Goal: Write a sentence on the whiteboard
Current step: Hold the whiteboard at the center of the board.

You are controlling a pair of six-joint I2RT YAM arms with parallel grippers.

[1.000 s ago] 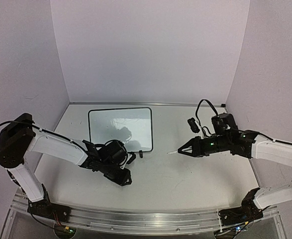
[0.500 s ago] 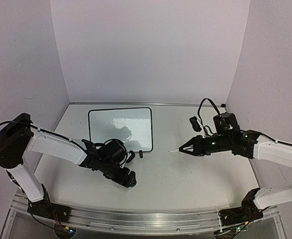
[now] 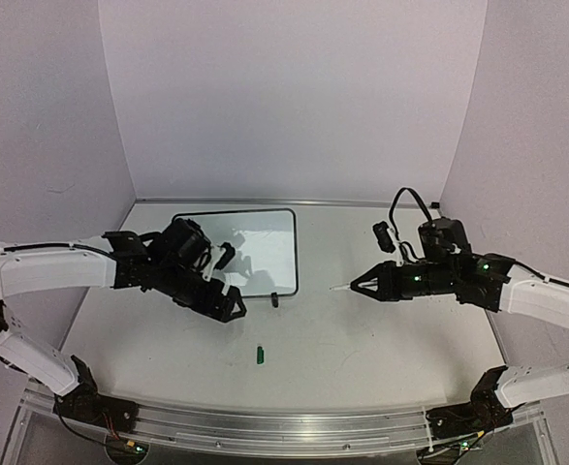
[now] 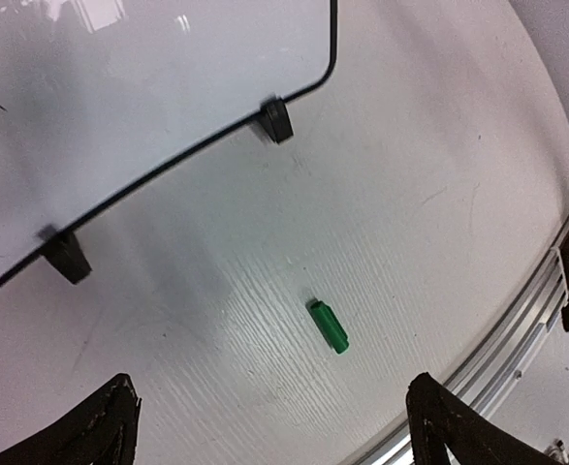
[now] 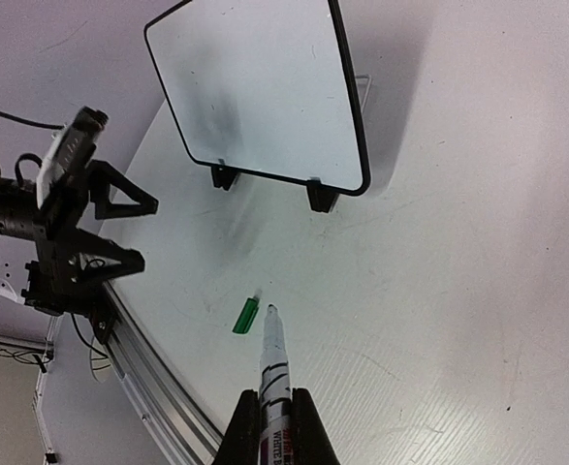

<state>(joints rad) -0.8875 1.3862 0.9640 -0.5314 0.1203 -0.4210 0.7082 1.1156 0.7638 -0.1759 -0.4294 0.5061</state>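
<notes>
The whiteboard stands on two black feet at the back left, with a thin black frame. Its face looks blank, and no sentence shows on it. My left gripper hovers open just in front of the board's near edge, with nothing between its fingers. A green marker cap lies on the table below it, also seen in the left wrist view. My right gripper is shut on an uncapped white marker, tip pointing left, right of the board.
The aluminium rail runs along the near table edge, close to the green cap. Purple walls enclose the back and both sides. A black cable loops above the right wrist.
My left gripper opened, let the green cap drop onto the table, and pulled up and back towards the board. The right arm with the marker barely moved.
</notes>
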